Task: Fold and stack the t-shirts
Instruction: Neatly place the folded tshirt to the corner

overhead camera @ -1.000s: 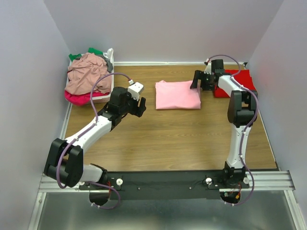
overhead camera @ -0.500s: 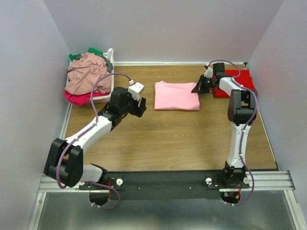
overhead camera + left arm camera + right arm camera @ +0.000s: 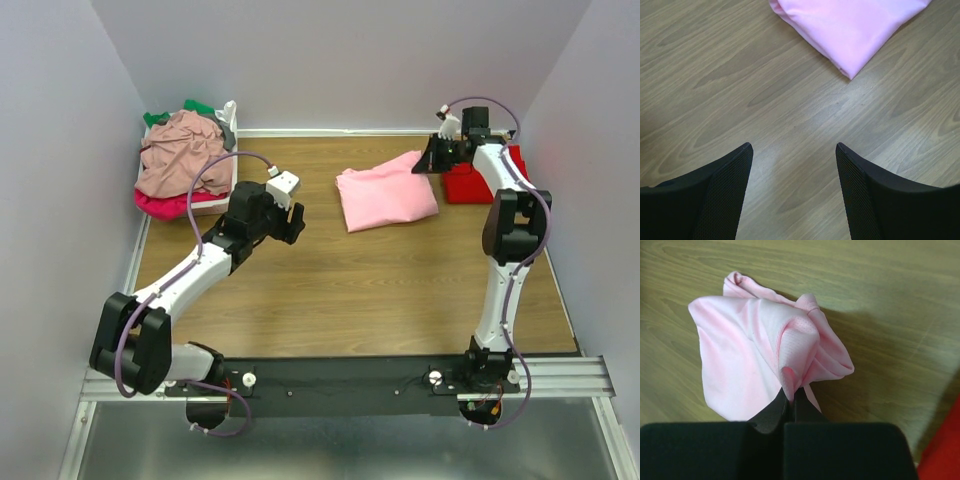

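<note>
Toward the far right of the wooden surface [image 3: 350, 285], the right hand [image 3: 431, 160] was clamped together on a corner of the light pink t-shirt [image 3: 388, 197]. That corner was raised, and the rest of the folded cloth lay slanted on the wood grain. Only the right wrist view showed the grip itself: a bunched peak of fine, faintly dimpled knit pinched between black fingers [image 3: 771, 416], with soft folds draping away below it. From above, the bright red t-shirt [image 3: 470, 185] sat as a squared folded block close beside the pink one, near the right wall. The left hand [image 3: 287, 224] hovered with its jaws apart over bare wood. Its wrist view caught the pink tee's near corner as a smooth, layered point, well apart from the mesh-textured fingertips. At the far left corner a white basket [image 3: 229, 112] held a rumpled heap of t-shirts [image 3: 180, 150], dusty rose on top with magenta and green showing at the edges. Plain wood stretched between the left hand and the pink tee.
</note>
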`<state>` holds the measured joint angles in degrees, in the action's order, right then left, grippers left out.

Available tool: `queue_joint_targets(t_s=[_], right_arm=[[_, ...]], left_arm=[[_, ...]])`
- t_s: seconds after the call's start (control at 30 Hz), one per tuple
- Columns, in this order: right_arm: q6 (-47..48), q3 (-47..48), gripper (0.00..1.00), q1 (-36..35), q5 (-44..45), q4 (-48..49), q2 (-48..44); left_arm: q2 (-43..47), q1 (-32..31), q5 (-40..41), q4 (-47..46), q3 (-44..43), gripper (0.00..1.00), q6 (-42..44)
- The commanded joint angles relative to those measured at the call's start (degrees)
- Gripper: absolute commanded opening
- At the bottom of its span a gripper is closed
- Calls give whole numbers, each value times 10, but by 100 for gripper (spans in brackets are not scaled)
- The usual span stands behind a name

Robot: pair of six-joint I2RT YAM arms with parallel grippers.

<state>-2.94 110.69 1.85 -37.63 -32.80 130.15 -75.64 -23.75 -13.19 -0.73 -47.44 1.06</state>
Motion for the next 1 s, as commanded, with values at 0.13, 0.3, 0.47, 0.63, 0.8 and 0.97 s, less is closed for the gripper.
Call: queue_joint_targets(t_s=[0.13,0.3,0.47,0.63,0.8,0.97], right_arm=[[69,46,0,1,91,-62,-53],[72,72,0,1,115,-70,-52],[78,94,0,1,144,-78,-45],[86,128,0,1,167,-84,-48],[106,151,0,1,212,-94,-59],[116,157,0,1,244,-97,-67]], left_arm=[[17,-6,-10,0,-5,75,10],[18,-7,-10,2,-5,75,11],[18,-9,-14,2,-6,75,12],[17,-9,-14,2,-6,75,13],[15,-9,-16,4,-8,75,14],[17,-11,-15,4,-7,74,15]])
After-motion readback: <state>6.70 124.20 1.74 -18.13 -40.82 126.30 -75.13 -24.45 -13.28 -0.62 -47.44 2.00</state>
